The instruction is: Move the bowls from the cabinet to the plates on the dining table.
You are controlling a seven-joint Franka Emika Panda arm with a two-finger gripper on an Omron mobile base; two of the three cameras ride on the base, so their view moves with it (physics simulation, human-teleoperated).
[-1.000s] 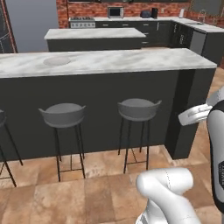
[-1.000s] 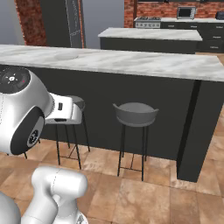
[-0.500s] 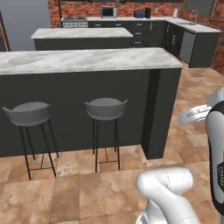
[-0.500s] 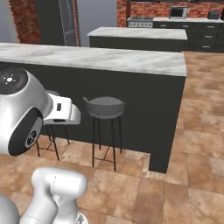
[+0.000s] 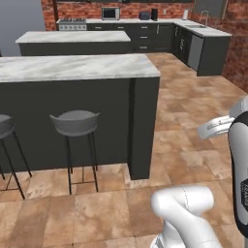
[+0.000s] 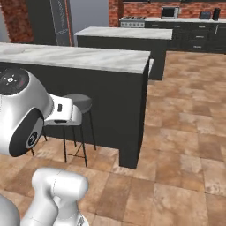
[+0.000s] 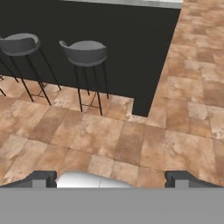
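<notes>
The dining table (image 5: 72,68) has a white-grey marble top and dark sides, and its right end stands near the middle of both base views (image 6: 88,57). In the hand view its dark side (image 7: 122,43) fills the top. My gripper (image 7: 111,180) is open, its two fingertips (image 7: 43,179) wide apart with nothing between them, looking down at the tiled floor in front of the table. The bowls, the cabinet and the plates are out of view.
Grey bar stools (image 5: 75,123) (image 6: 79,102) (image 7: 85,52) stand against the table's near side. A second marble island (image 5: 72,37) lies behind it. A dark back counter carries a microwave (image 5: 110,13). Open tiled floor (image 5: 193,121) stretches to the right of the table's end.
The whole picture has slid left, so the base has driven to the right along the table; the table's end now sits mid-view. The gripper stays open.
</notes>
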